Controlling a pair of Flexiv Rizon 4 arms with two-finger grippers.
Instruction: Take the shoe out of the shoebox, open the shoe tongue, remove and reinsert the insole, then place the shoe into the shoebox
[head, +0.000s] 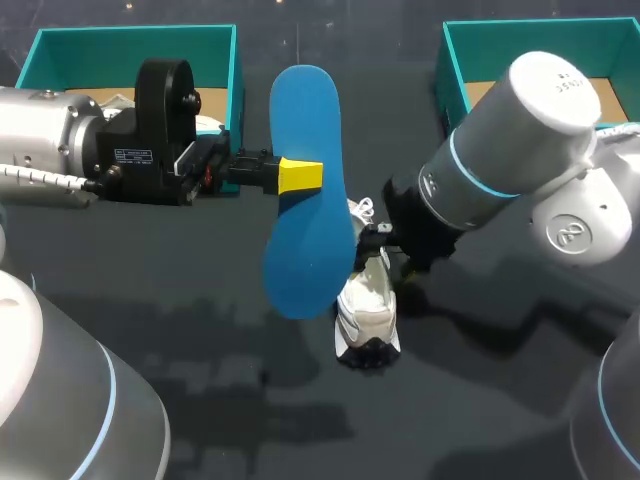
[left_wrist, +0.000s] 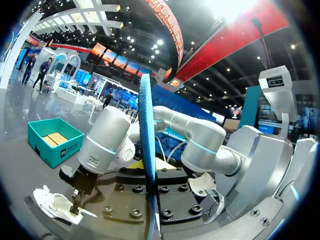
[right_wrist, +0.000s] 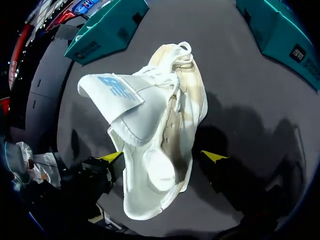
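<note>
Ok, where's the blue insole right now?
In the head view the blue insole is near the middle of the table, held up in the left pincer, right beside the white shoe on its left.

Dark table (head: 480, 410): shoe (head: 368, 305), teal shoeboxes (head: 130, 30).

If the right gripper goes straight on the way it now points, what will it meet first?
The white shoe: it lies directly ahead, between the open yellow tips of the right gripper. How near it already is, I cannot tell.
</note>
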